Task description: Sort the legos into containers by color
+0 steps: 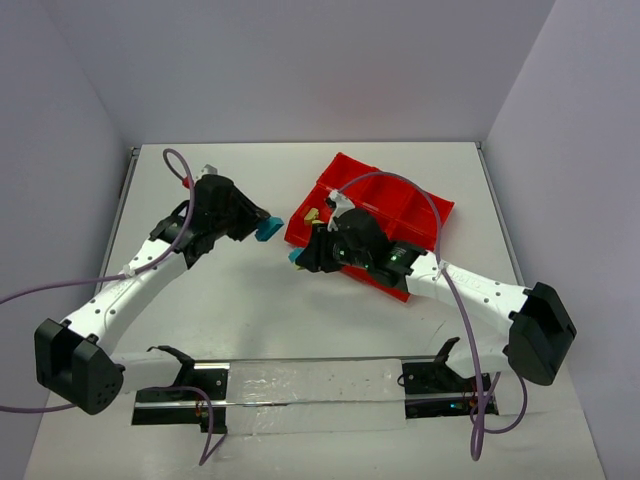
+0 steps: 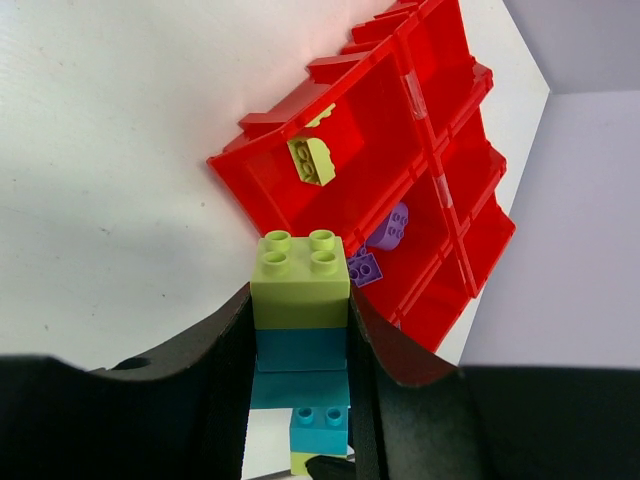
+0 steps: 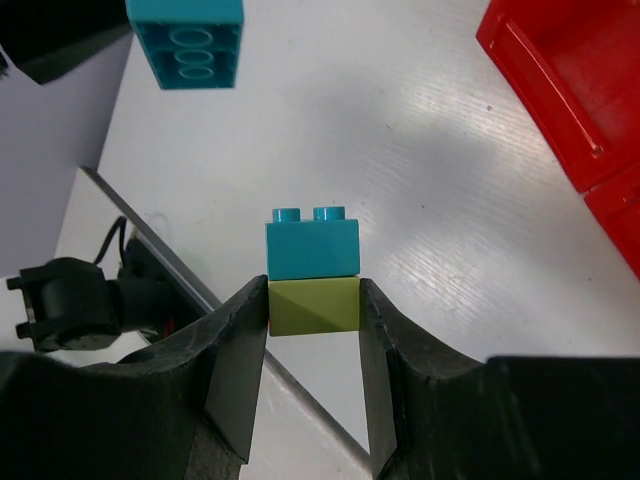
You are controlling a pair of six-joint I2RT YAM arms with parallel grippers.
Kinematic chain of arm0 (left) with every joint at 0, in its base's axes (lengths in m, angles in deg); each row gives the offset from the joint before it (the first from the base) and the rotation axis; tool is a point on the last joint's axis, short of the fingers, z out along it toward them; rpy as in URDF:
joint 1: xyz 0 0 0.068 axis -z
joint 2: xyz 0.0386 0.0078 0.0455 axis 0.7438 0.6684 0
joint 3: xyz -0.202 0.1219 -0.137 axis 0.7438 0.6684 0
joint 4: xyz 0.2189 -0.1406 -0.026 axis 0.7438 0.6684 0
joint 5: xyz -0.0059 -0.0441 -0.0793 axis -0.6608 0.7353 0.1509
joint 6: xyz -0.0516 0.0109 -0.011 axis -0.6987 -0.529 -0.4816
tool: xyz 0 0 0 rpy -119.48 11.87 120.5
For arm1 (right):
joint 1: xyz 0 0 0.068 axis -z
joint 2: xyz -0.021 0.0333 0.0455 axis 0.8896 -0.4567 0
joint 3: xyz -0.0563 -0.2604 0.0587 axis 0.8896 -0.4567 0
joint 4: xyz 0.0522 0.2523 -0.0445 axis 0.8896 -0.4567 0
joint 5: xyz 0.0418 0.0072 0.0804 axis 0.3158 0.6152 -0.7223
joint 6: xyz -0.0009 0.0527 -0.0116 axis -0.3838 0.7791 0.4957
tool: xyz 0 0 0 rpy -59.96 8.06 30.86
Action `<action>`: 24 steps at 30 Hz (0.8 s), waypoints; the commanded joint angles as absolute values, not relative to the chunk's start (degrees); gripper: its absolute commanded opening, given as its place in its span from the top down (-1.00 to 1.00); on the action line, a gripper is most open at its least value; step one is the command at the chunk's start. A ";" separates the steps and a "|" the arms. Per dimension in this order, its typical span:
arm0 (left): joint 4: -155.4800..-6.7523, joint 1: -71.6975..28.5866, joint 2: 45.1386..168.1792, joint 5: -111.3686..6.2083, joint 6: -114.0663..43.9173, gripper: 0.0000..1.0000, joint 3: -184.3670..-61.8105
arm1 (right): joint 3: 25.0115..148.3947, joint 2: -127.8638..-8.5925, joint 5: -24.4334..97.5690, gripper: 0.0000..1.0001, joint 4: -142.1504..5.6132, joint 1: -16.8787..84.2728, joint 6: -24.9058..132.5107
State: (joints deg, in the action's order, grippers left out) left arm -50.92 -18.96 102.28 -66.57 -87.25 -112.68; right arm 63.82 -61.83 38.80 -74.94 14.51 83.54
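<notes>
My left gripper (image 2: 300,300) is shut on a two-colour stack (image 2: 300,305), a pale yellow-green lego over a teal one, held above the table just left of the red tray (image 1: 400,215). In the top view the left gripper (image 1: 263,230) shows only the teal end. My right gripper (image 3: 312,300) is shut on the yellow-green lower brick of a second stack (image 3: 312,262), with a teal brick on top. The right gripper (image 1: 303,257) hangs at the tray's near left corner, close to the left one. Inside the tray (image 2: 380,120) lie two yellow legos (image 2: 312,160) and two purple legos (image 2: 390,228).
The tray sits turned at an angle on the white table, right of centre. A clear strip with black brackets (image 1: 300,385) runs along the near edge between the arm bases. White walls close in the back and sides.
</notes>
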 commanded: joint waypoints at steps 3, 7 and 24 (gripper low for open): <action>-52.47 -20.02 101.58 -67.94 -85.03 1.00 -112.45 | 63.69 -58.06 40.86 1.00 -77.01 14.92 81.05; -51.61 -20.57 103.79 -72.41 -83.89 1.00 -109.78 | 63.93 -57.19 44.44 1.00 -80.17 14.84 80.63; -50.41 -20.81 120.00 -80.56 -82.49 0.59 -104.76 | 62.66 -53.24 47.74 1.00 -84.02 17.03 80.14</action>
